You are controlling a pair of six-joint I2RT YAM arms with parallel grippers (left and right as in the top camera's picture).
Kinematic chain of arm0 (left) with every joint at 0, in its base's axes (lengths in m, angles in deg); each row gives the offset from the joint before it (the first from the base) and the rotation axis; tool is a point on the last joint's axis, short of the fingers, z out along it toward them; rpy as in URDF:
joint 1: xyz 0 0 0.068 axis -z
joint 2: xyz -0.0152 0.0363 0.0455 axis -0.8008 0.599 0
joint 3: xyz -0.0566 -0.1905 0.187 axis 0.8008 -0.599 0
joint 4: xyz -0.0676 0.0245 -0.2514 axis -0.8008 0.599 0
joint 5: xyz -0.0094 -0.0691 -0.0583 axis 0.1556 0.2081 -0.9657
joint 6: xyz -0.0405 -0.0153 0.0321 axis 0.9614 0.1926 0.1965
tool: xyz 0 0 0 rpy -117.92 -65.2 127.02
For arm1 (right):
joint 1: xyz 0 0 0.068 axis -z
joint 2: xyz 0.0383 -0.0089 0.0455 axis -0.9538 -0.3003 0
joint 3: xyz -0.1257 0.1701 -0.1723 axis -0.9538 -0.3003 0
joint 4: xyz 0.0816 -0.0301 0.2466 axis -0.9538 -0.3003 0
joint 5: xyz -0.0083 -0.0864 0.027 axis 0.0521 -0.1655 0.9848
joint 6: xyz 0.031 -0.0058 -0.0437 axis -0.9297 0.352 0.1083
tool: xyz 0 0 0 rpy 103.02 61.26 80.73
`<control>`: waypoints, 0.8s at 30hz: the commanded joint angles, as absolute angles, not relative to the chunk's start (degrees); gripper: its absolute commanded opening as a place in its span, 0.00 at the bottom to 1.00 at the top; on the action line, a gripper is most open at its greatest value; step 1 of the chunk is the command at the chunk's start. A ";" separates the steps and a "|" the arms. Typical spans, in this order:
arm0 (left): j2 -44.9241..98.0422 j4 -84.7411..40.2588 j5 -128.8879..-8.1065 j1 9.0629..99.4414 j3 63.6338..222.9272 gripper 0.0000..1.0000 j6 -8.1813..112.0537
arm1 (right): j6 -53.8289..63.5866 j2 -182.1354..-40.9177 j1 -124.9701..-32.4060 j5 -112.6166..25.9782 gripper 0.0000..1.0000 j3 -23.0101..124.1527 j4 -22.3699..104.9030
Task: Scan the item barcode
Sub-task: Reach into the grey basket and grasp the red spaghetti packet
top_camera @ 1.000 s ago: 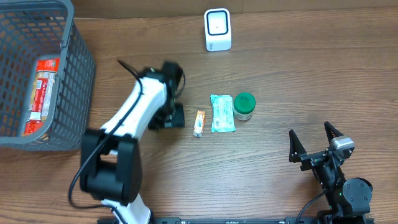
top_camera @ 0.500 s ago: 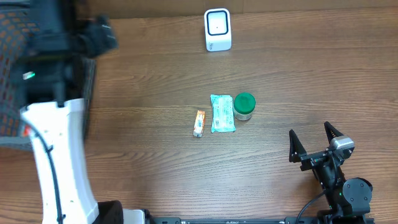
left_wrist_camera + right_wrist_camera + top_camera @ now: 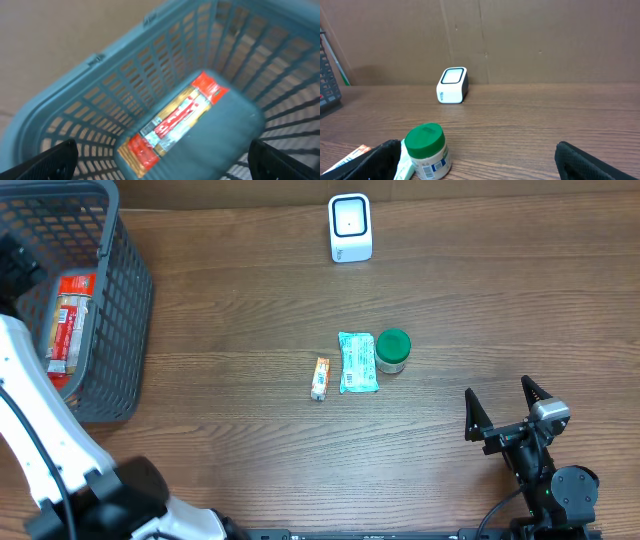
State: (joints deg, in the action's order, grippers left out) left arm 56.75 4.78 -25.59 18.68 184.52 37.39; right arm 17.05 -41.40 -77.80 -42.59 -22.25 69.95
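Hanging over the grey basket (image 3: 130, 310), the left gripper (image 3: 167, 160) gapes wide above a red packet (image 3: 68, 320) inside. The right gripper (image 3: 498, 405) stands wide open too. The scanner (image 3: 350, 227) sits at the far edge; pouch (image 3: 357, 363), green-lidded jar (image 3: 392, 350) and small tube (image 3: 320, 378) lie mid-table.

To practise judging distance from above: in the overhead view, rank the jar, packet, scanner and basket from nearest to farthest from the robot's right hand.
1. Jar, mid-table, closest to the right hand.
2. Packet, right beside the jar, on its far side from the hand.
3. Scanner, at the table's far edge.
4. Basket, far-left corner.
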 commanded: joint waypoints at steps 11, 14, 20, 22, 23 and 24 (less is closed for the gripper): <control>80.10 2.62 -36.98 11.60 184.85 1.00 21.96 | 16.90 -40.98 -77.69 -42.26 1.00 -22.86 70.22; 83.84 1.13 -37.98 11.66 184.85 1.00 18.35 | 16.90 -40.98 -77.69 -42.26 1.00 -22.86 70.22; 88.21 -2.93 -38.14 11.60 184.85 1.00 14.79 | 16.90 -40.98 -77.69 -42.26 1.00 -22.86 70.22; 89.26 -4.09 -39.38 11.53 184.72 1.00 13.65 | 16.92 -40.98 -77.69 -42.26 1.00 -22.86 70.22; 89.61 -4.37 -40.59 11.53 184.68 1.00 12.93 | 16.92 -40.98 -77.69 -42.26 1.00 -22.86 70.22; 90.33 -4.72 -41.90 11.51 184.63 1.00 12.17 | 16.90 -40.98 -77.69 -42.26 1.00 -22.86 70.22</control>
